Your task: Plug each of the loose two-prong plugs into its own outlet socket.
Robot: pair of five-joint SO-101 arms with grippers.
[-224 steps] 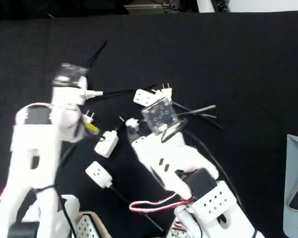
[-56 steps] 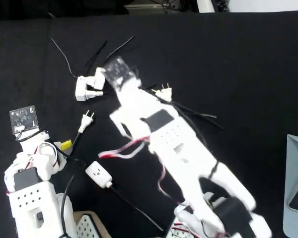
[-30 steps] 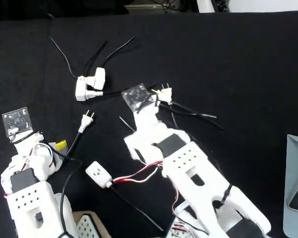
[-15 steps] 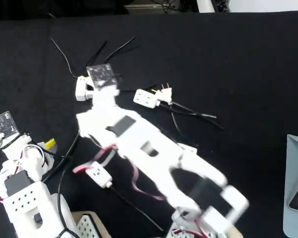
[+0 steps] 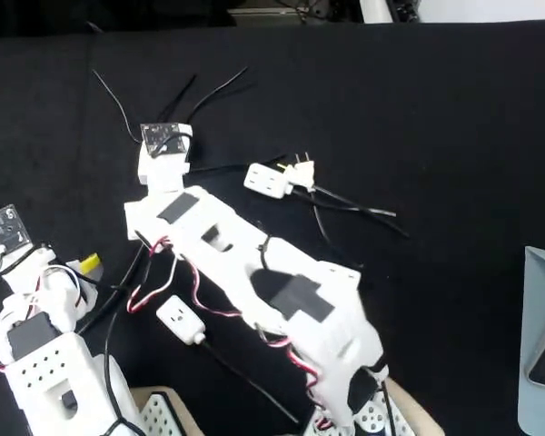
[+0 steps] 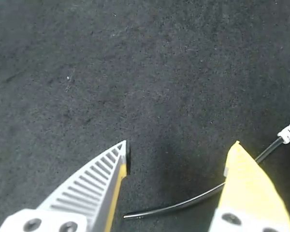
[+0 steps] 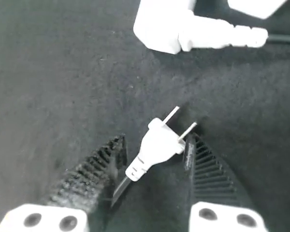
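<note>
My right gripper [image 7: 154,141] is open and low over the black cloth, one finger on each side of a loose white two-prong plug [image 7: 159,141] without gripping it. Just beyond that plug lies a white socket with a plug seated in it [image 7: 183,26]. In the high view the right arm [image 5: 245,263] stretches to the back left and hides that plug. A free socket [image 5: 266,180] lies beside another loose plug [image 5: 300,170], whose prongs are bare. A second free socket [image 5: 180,320] sits at the front. My left gripper [image 6: 181,145] is open over bare cloth, holding nothing.
Thin black cables [image 5: 345,204] trail across the middle and back of the cloth. A black cable [image 6: 183,203] runs under the left gripper. A grey tray [image 5: 540,345] stands at the right edge. The left arm [image 5: 36,336] is folded at the front left.
The right arm swung from the middle to the back left and came down around the loose plug there. The left arm drew back, then held still.
</note>
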